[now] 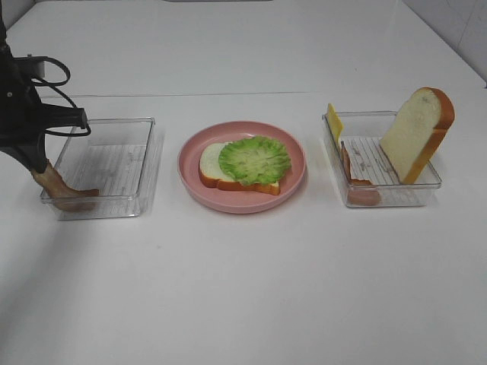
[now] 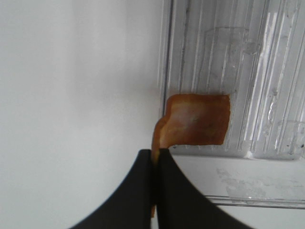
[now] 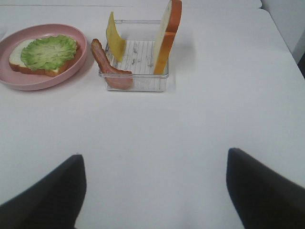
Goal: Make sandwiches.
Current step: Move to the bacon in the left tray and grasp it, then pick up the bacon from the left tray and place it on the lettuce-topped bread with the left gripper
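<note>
On the pink plate [image 1: 295, 179] lies a bread slice [image 1: 211, 165] with green lettuce [image 1: 255, 159] on top. My left gripper [image 1: 42, 169] is shut on one end of a bacon strip [image 1: 67, 191], whose other end rests in the near left corner of the left tray [image 1: 114, 163]. In the left wrist view the black fingers [image 2: 143, 191] pinch the bacon strip [image 2: 198, 119] at the tray's edge. The right tray [image 1: 396, 199] holds yellow cheese [image 1: 333, 122], another bacon strip [image 1: 351, 171] and an upright bread slice [image 1: 417, 131]. My right gripper [image 3: 155, 191] is open over bare table, well short of that tray.
The white table [image 1: 243, 289] stretches around both trays and the plate. In the right wrist view the right tray [image 3: 136, 83] stands ahead with cheese [image 3: 115, 40], bacon [image 3: 107, 67] and bread [image 3: 167, 33]; the plate [image 3: 82, 59] is beside it.
</note>
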Motion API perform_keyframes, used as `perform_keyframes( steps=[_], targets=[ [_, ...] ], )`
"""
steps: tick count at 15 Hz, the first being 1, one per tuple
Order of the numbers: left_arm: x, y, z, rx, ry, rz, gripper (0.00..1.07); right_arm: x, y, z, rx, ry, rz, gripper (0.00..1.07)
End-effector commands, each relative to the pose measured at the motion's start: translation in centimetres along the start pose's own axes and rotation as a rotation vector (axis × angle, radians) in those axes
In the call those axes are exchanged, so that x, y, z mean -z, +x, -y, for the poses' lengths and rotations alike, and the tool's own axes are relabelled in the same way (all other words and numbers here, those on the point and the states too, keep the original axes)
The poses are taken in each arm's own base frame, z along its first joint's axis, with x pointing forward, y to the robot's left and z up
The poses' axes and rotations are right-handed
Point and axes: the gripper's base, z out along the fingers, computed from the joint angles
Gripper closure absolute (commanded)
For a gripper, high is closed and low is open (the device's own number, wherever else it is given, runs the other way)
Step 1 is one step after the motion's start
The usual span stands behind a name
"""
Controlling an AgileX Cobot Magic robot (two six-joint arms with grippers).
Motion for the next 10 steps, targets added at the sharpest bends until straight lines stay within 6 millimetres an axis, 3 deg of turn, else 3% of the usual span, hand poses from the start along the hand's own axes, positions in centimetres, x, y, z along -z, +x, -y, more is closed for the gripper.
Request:
perform_keyframes(
  steps=[1, 10],
  targets=[
    [0.0, 0.0, 0.1, -0.004, 0.011, 0.008, 1.07, 0.1, 0.0, 0.0, 0.005, 0.007, 0.023, 0.31],
    [7.1, -0.8, 2.7, -0.015, 0.308, 0.177, 1.07, 0.1, 0.0, 0.0, 0.005, 0.007, 0.023, 0.31]
  ],
)
